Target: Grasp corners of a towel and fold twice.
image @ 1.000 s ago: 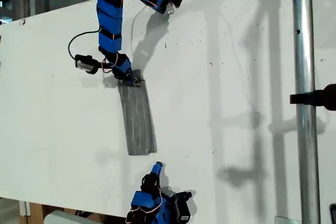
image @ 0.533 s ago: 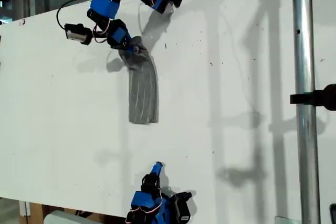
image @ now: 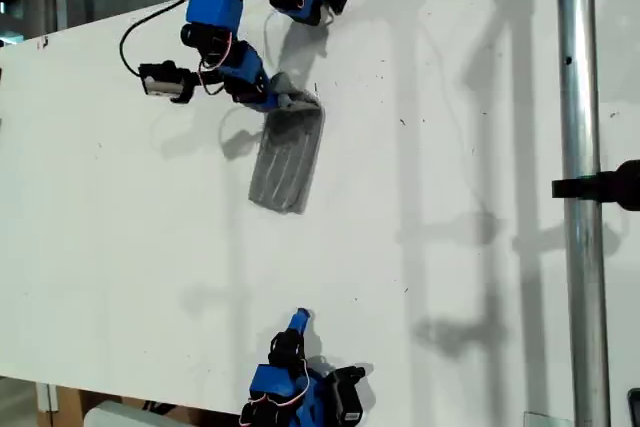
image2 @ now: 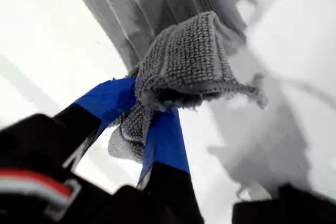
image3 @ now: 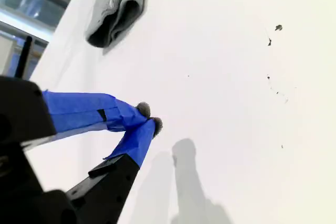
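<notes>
With my first gripper point(image2: 149, 116) clamped on 1 bunched end of the towel point(image: 287, 159) and my second gripper point(image3: 148, 120) closed empty, lay that end squarely over the far edge.

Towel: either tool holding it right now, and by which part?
My first gripper is pinching the towel by a bunched end at its upper edge in the exterior view. My second gripper is shut on nothing.

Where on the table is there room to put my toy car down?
The table is bare between the towel and the metal pole, and between the towel and my second gripper. It is crowded where my first gripper pinches the towel.
</notes>
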